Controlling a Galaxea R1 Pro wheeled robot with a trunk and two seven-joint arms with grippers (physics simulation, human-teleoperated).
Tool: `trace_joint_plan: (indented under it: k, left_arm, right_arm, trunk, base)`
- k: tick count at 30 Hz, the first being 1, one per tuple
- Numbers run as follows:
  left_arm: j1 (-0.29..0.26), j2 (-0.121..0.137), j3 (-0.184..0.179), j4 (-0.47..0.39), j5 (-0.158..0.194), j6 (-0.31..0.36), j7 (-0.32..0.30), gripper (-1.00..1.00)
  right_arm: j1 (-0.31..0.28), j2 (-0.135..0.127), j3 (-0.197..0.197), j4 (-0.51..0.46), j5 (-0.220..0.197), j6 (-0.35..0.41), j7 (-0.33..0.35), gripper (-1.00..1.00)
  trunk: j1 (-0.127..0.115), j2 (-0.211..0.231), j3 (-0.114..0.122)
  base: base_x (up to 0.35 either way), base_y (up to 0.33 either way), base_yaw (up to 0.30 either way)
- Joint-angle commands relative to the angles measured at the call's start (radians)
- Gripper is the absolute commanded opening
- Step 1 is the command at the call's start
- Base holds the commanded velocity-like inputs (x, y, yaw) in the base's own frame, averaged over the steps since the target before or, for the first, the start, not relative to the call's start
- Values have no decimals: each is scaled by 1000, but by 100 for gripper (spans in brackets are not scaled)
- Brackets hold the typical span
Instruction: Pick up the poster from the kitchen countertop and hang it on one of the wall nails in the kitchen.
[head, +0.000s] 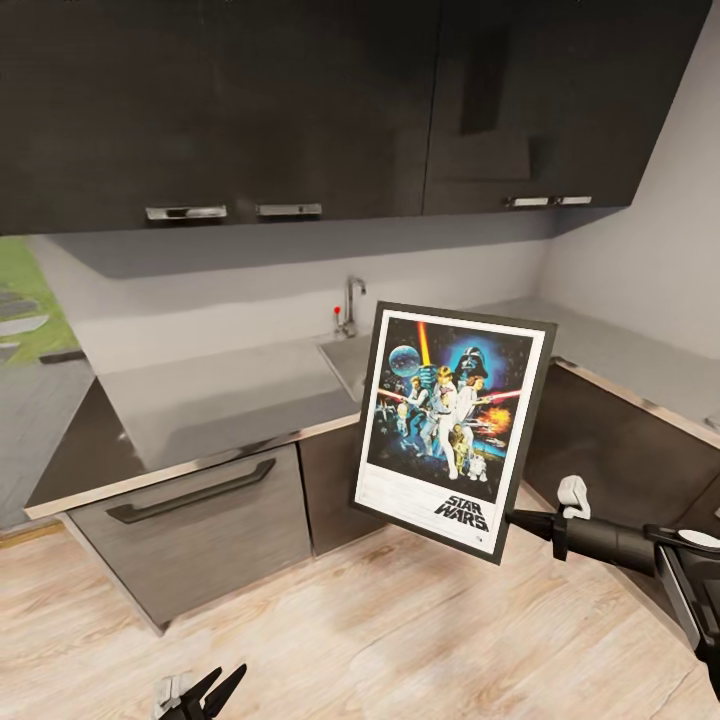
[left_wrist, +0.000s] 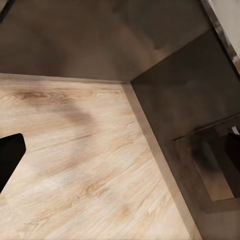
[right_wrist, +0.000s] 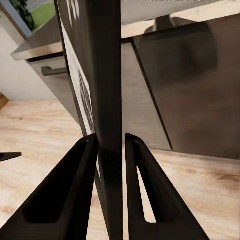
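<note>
Your right gripper (right_wrist: 111, 145) clamps the poster (head: 452, 422) by its edge above the floor (head: 380, 640); left gripper (head: 212, 693) seems parted, hard to tell.

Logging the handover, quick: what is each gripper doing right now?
Left gripper: open, holding nothing.
Right gripper: shut on the poster edge.

Right arm reaches in from the lower right, roughly level, right gripper (head: 512, 519) with both fingers (right_wrist: 70, 185) clamped on the lower right edge of the poster (head: 450, 425), left gripper (head: 215, 692) low at the bottom edge, fingers spread apart, holding nothing.
</note>
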Motion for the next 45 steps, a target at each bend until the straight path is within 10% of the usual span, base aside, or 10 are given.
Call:
trace_joint_plan:
  k: [1, 45]
  left_arm:
    - [-1, 0, -9, 1, 8, -6, -2, 100]
    - [-1, 0, -7, 1, 8, -4, -2, 100]
  right_arm:
    - [-1, 0, -1, 0, -3, 13, 5, -100]
    - [-1, 6, 1, -8, -4, 13, -36, -100]
  trunk:
    - [1, -2, -1]
    - [1, -2, 29]
  base:
    - [0, 27, 9]
    - [0, 88, 124]
